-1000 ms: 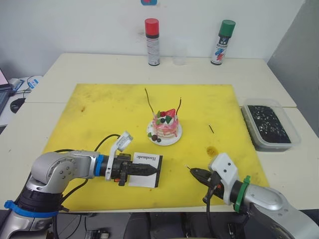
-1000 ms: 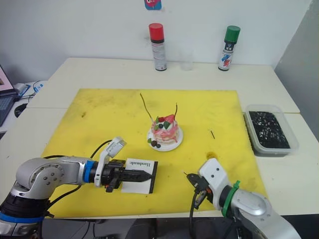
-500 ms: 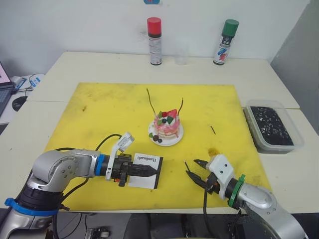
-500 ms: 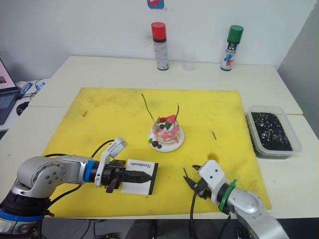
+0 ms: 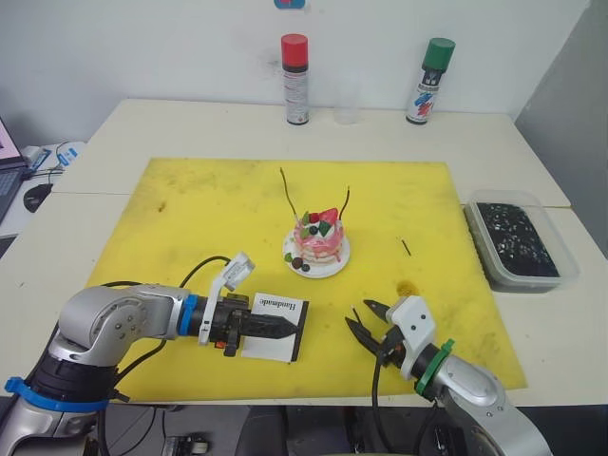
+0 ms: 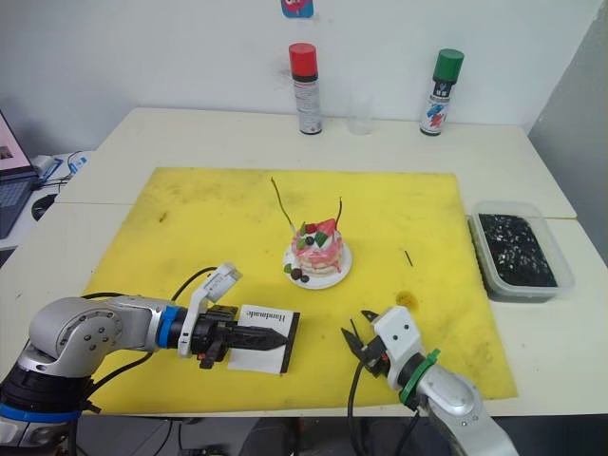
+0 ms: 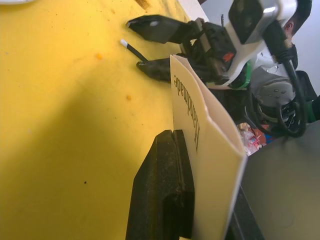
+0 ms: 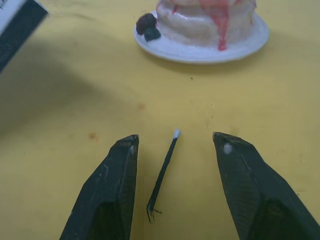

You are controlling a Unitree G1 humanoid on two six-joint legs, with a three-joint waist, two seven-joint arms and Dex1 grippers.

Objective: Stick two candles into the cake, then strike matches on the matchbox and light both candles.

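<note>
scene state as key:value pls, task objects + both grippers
candles: both stuck in the cake, one leaning, one near upright
matchbox: matchbox clamped in left gripper
match 1: match on the mat between the open jaws of right gripper, white tip towards cake
match 2: match on the mat, right of cake
flames: none seen

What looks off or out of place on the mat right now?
One candle leans sideways in the cake, unlike the upright one. Dark berries sit off the cake on the plate. A match lies loose between the right end effector fingers.
</note>
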